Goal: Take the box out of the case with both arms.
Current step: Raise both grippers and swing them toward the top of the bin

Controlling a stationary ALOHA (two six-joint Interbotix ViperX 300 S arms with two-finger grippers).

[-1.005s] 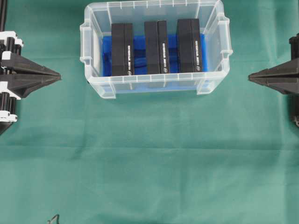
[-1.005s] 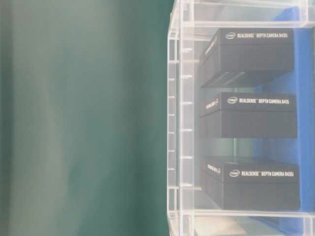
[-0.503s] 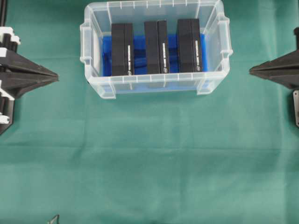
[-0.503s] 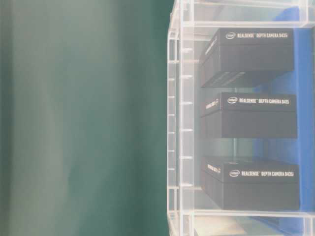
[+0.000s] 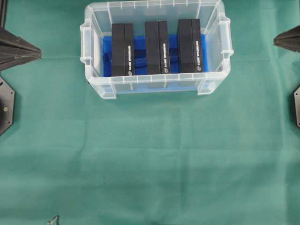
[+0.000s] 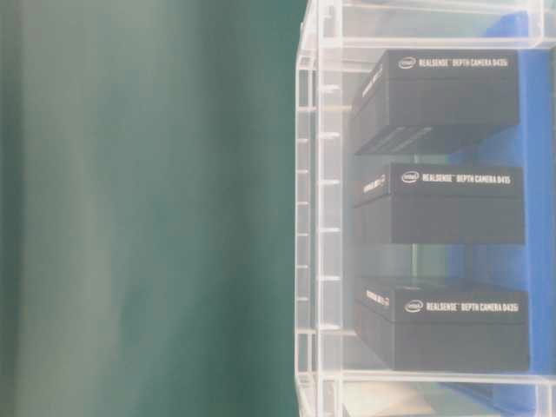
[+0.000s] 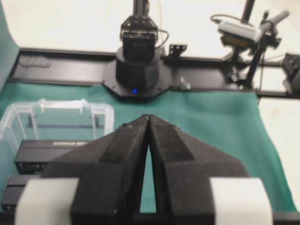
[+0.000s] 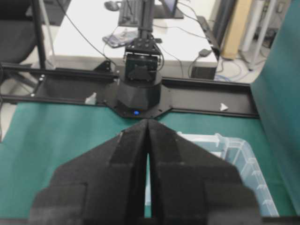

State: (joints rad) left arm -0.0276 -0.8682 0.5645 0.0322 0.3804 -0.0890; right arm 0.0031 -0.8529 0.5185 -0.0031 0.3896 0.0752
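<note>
Three boxes sit upright in the case [image 5: 154,86], both hands far off.
Left hand [image 7: 149,123] and right hand [image 8: 147,125] are nearly shut; approaching unopened risks knocking the middle box [image 5: 156,47] or shoving the case.

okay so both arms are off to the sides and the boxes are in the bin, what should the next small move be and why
Probably open both grippers and bring them in over the bin. The left gripper and right gripper sit shut at the edges of the overhead view, well clear of it, and all three black boxes stand untouched on the blue liner. Shut tips cannot grasp a box.
</note>
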